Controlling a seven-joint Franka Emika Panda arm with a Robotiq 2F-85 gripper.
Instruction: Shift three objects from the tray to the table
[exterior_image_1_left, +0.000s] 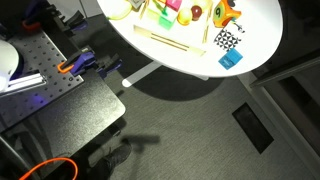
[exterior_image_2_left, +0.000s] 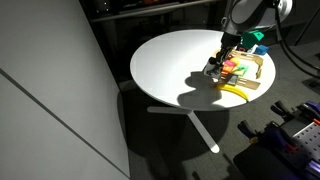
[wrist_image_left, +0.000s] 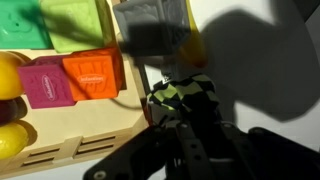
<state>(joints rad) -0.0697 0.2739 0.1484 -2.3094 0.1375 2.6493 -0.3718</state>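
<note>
Gripper (exterior_image_2_left: 222, 60) hangs low over the table (exterior_image_2_left: 170, 60) at the edge of the tray (exterior_image_2_left: 262, 72), arm reaching down from above. In the wrist view the gripper (wrist_image_left: 185, 108) sits right over a dark blotchy thing, prob. the checkered piece (wrist_image_left: 185, 95). It is at the fingertips and may be one of the task's toys. Jaws stand either side of it, but it's too dark + blurred to tell whether they pinch it or are only spread round it. The task pieces lie in the tray: pink block (wrist_image_left: 45, 88) and orange block (wrist_image_left: 92, 75) side by side, touching, w/ green pieces (wrist_image_left: 72, 18) behind them. In an exterior view a yellow curved piece (exterior_image_2_left: 235, 90) looks to lie on the table just off the tray, so maybe one is across already, not sure. Handling, my guess: the toys are small, light, stiff plastic or foam, prob. smooth, not fragile. The blocks are packed close, so little room for the jaws betw. them. Best take the orange block across its free flat sides, from straight above and low on the body so it doesn't squirt out. The rim is thin + low, so lift clear of it before heading out over the table.
</note>
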